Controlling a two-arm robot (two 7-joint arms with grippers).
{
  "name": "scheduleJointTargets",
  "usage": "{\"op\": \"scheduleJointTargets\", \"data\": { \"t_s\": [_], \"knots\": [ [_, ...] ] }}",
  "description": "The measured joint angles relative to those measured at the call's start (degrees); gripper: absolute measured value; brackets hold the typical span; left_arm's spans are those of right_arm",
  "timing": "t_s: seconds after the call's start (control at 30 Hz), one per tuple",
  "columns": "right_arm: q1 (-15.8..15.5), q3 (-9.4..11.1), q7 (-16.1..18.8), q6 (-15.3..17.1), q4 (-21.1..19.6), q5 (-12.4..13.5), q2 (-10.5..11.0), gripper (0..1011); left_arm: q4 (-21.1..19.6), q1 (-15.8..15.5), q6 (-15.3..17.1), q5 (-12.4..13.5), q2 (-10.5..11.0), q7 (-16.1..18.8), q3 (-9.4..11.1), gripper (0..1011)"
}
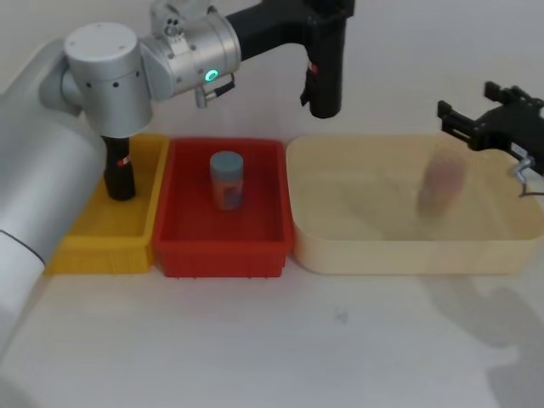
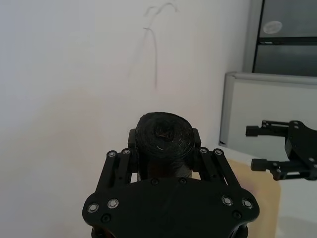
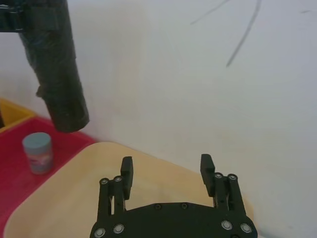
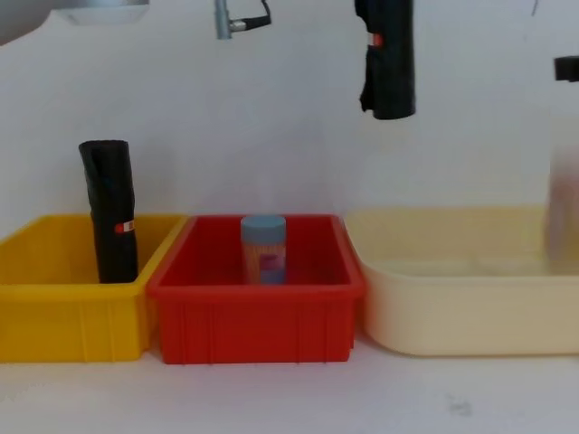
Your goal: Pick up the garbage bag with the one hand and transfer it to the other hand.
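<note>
1 roll is up in the air. In the head view the left gripper [image 1: 328, 12], on the green-lit arm, clamps the top of the garbage bag [image 1: 325, 72]. The bag hangs upright, high above the gap between the red bin [image 1: 223, 255] and the cream bin [image 1: 408, 255]. The right gripper [image 1: 470, 109] sits at the far right, over the cream bin's right end and well apart from the bag. I judge the pickup done and the handover in hand. The next move calls for bringing the bag and the right gripper together, so its fingers can close on the free lower part before the left lets go. A pinkish shape in the cream bin is too blurred to name.

In the left wrist view the fingers press tight on both sides of the roll's end. The right gripper shows farther off with its jaws apart. The bag's label is hidden here.

In the right wrist view the right gripper's 2 fingers stand wide apart with nothing between them. The bag's top is cut off.

In the chest view the bag hangs well above the bins, its top cut off too. A slimmer black roll [image 4: 110, 212] stands in the yellow bin [image 4: 54, 316], and a small jar [image 4: 263, 249] stands in the red bin.
</note>
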Motion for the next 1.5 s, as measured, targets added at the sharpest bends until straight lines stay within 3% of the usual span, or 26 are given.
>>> {"op": "scheduleJointTargets", "data": {
  "t_s": [0.3, 0.53, 0.8, 1.03, 1.17, 1.5],
  "knots": [
    [-2.3, 2.2, -0.8, -0.9, -0.8, 0.2, 1.0, 1001, 1.5, -1.1, 0.5, 0.0, -1.0, -1.0, 1.3, 542],
    [-2.9, 2.6, -0.6, -1.2, -1.1, 0.3, 1.3, 1000, 2.2, -1.7, 0.8, -0.1, -1.4, -1.5, 1.9, 542],
    [-2.6, 2.1, 2.0, -2.0, -1.6, 1.0, 1.7, 1000, 2.6, -2.0, 0.9, -0.1, -1.7, -1.8, 2.2, 542],
    [-1.0, 0.7, 5.1, -3.0, -1.5, 1.9, 1.9, 1000, 2.8, -2.1, 1.0, -0.1, -1.8, -1.9, 2.4, 542],
    [1.2, -1.2, 7.3, -3.6, -0.5, 2.2, 1.3, 1000, 2.9, -2.2, 1.0, -0.1, -1.9, -2.0, 2.4, 542],
    [8.8, -6.7, 9.7, -5.5, 6.1, 1.2, -2.8, 1000, 3.0, -2.3, 1.1, -0.1, -1.9, -2.0, 2.5, 542]
  ]
}}
